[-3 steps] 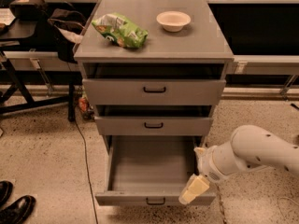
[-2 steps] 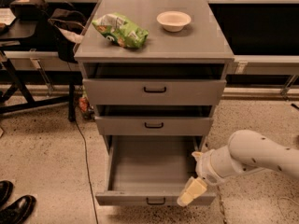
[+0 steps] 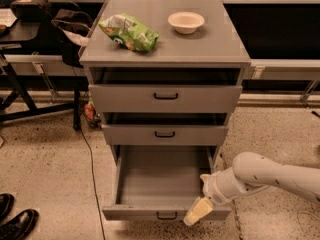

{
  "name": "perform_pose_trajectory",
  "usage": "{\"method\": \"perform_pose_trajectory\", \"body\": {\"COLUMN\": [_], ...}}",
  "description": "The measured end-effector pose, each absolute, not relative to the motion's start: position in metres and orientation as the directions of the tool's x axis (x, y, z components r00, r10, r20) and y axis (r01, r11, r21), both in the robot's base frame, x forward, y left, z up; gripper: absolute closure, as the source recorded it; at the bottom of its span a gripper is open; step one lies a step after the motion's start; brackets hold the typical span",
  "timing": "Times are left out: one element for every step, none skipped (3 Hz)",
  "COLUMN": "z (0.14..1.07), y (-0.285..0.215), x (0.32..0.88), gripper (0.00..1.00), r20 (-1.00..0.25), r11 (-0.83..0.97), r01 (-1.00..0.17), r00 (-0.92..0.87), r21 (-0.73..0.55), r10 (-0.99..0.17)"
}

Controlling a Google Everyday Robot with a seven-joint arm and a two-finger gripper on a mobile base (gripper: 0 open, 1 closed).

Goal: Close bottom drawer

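Leftward and down, the gripper [image 3: 198, 211] now sits at the open bottom drawer [image 3: 159, 180] (front, right end), seemingly touching; apart or together, I cannot tell.

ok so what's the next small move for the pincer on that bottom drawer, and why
Probably closing the fingers, then a push straight back toward the cabinet. The bottom drawer stands pulled far out, and the pincer sits low at the right end of its front, right of the handle. A push from there should slide it in, though starting nearer the handle might keep it from skewing.
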State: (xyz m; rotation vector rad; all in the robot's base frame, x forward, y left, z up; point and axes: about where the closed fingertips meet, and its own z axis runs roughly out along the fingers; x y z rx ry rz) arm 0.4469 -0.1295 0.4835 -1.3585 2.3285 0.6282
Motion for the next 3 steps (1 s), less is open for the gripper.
{"method": "perform_pose_trajectory", "body": {"z": [0.442, 0.407, 0.404], "y": [-0.13, -0.131, -0.13], "x": [0.449, 0.448, 0.446], "gripper": [0.0, 0.17, 0.4], "r20": [-0.499, -0.469, -0.466], "r11": [0.451, 0.46, 0.459], "r01": [-0.862, -0.847, -0.846], "r00": [-0.503, -0.53, -0.533], "r21": [0.231, 0.265, 0.271], "r10": [-0.706, -0.707, -0.706]}}
